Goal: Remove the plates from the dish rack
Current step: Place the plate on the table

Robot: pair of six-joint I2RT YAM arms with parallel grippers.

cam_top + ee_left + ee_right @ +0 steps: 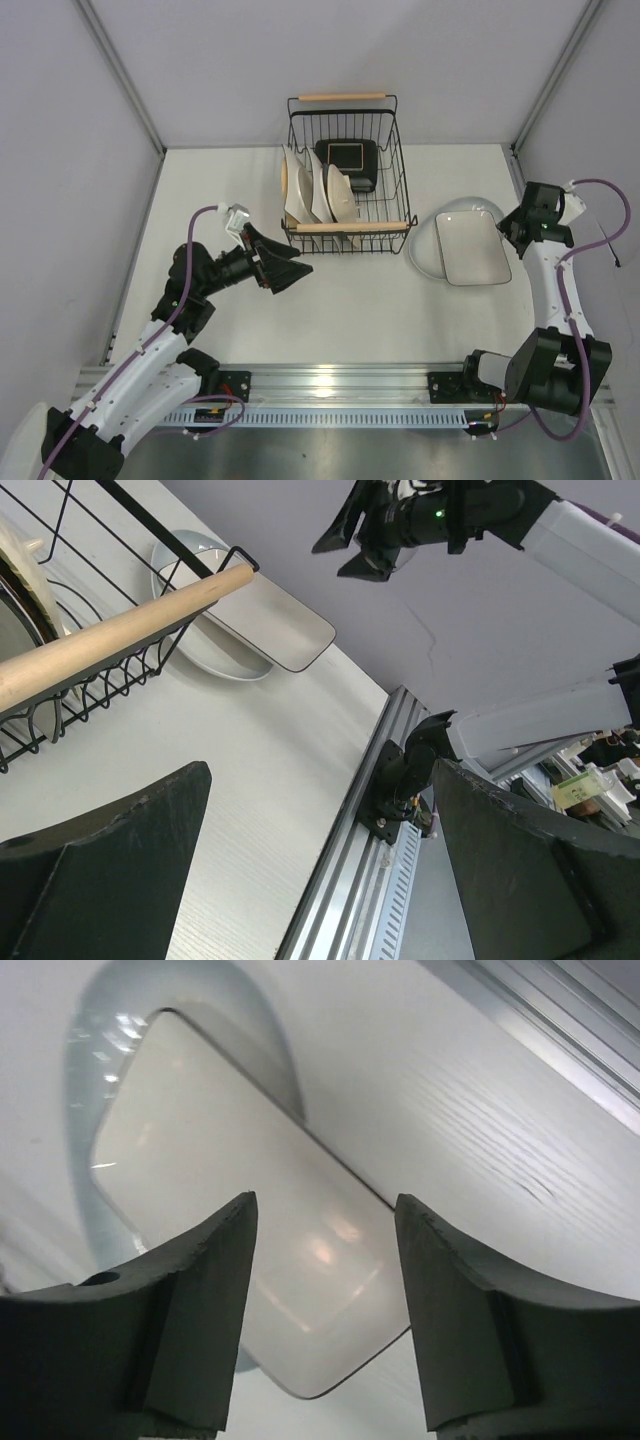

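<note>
**Operator:** What have I got on the left?

**Spotter:** In the overhead view, lower left of centre, your left gripper (290,272) is released. Its matte black, wedge-shaped fingers (100,870) are spread wide with only table between them. It hangs just short of the near left corner of the rectangular black wire dish rack (345,118), without touching it. The rack sits at top centre on the white, faintly grained table (380,300). It has a light wooden bar handle (343,97) on its far side and another on its near side.

**Operator:** And the plates?

**Spotter:** Three pale, thin plates (318,188) stand on edge in the rack's left half, leaning. You see them at a slant, but their pale colours and curved outlines are easy to make out. The near handle and wires cross their lower rims. To their right, towards the back, a black-rimmed square plate (348,158) is in the rack, but I cannot tell how it rests. Right of the rack, a glossy white square plate with rounded corners (472,248) lies flat on a pale grey round plate (422,250) and covers most of it.

**Operator:** The right side?

**Spotter:** Your right gripper (325,1205) hovers over that stack, jaws apart and grasping nothing. In its wrist view a dark finger cuts off the white plate's right corner. A ribbed aluminium rail (340,385) runs along the bottom of the overhead view.
</note>
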